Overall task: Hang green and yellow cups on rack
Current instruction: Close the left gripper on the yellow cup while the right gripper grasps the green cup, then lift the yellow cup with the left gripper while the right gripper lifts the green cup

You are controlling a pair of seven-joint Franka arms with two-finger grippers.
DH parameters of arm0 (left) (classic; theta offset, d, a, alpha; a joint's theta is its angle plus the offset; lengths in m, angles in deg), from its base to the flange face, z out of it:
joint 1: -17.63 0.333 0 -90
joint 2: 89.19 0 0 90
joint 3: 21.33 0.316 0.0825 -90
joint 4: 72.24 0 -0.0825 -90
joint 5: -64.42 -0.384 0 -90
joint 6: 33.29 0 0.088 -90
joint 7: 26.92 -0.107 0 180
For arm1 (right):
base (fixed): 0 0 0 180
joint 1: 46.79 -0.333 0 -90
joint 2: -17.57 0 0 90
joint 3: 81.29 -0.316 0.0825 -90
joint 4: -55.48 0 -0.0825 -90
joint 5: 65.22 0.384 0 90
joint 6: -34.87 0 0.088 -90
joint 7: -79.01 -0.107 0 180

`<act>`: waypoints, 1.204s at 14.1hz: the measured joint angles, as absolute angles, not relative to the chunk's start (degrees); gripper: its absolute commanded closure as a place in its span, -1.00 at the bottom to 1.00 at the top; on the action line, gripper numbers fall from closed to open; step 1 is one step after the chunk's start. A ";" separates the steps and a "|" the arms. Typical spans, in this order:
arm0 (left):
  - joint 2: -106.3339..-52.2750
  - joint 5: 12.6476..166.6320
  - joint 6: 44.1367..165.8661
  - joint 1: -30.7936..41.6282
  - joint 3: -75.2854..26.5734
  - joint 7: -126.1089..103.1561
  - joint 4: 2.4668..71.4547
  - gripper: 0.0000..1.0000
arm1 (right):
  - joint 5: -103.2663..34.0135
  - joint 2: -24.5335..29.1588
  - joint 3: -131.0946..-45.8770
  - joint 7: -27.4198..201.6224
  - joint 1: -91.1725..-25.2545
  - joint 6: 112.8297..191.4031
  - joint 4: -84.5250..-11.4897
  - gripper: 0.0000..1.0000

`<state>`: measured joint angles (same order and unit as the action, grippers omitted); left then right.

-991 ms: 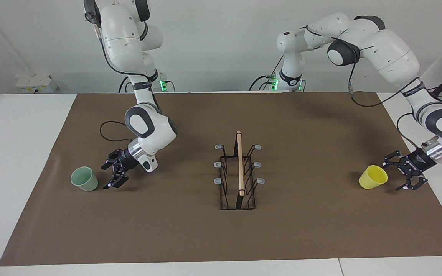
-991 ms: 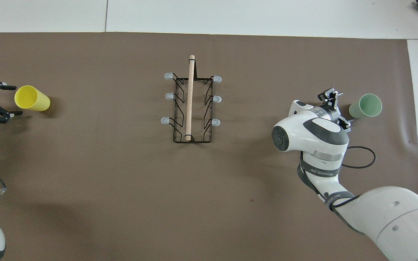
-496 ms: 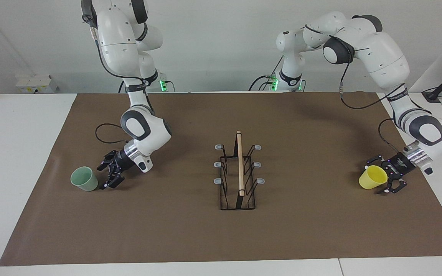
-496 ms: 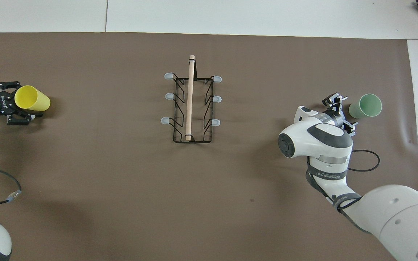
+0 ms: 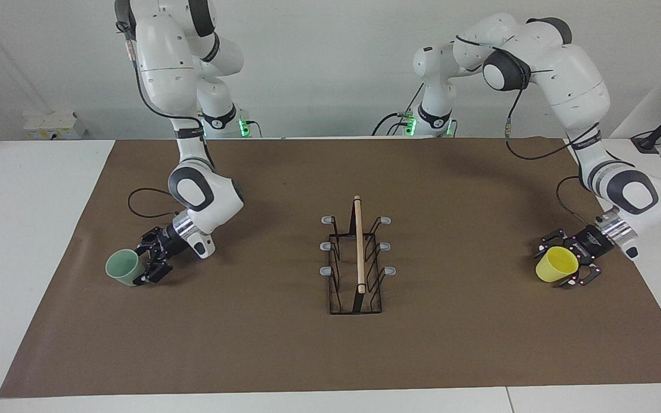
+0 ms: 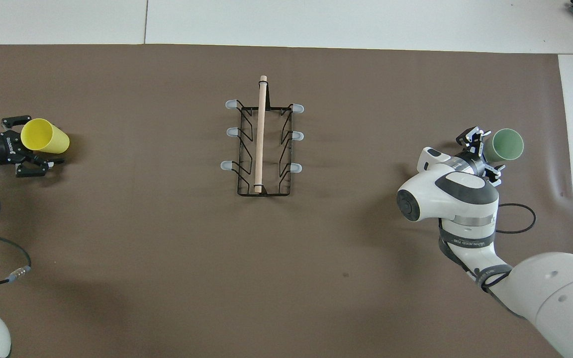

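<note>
Evidently both grippers had fingers spread around cups, unclenched: left gripper [image 5: 567,265] straddling yellow cup [image 5: 556,265], right gripper [image 5: 148,264] straddling green cup [image 5: 123,267], each well apart from rack [image 5: 357,261], at opposite ends.

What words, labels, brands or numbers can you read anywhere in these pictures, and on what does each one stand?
No text here can be read in full.
White lettering on the left gripper, overhead view: too blurred to read.
White lettering on the right arm's wrist band, overhead view: too blurred to read.
Lettering on the left arm's wrist band, facing view: too small to read.
The green cup, yellow cup and rack: no text shows.
</note>
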<state>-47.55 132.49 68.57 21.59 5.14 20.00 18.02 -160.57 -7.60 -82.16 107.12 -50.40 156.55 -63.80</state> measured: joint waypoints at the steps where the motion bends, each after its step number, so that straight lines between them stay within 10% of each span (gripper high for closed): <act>1: -47.86 132.73 68.57 21.59 5.14 19.13 18.52 -1.00 | -161.27 -7.60 -82.16 106.53 -49.99 156.94 -64.00 -1.00; 8: -48.69 134.57 68.54 21.85 5.23 16.98 19.77 0.43 | -166.64 -7.60 -82.15 101.56 -47.47 157.89 -66.17 -0.99; 11: -48.77 135.62 68.57 22.60 5.37 16.88 19.77 1.00 | -166.71 -7.59 -82.16 101.54 -47.27 157.90 -66.18 -0.17; 17: -53.03 135.87 68.56 23.80 5.38 16.58 19.45 1.00 | -166.74 -7.60 -82.25 101.51 -47.27 157.93 -66.19 0.42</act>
<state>-53.03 135.87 68.56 23.80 5.38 16.58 19.45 -166.74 -7.60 -82.25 101.51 -47.27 157.93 -66.19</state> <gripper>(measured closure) 0.339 0.330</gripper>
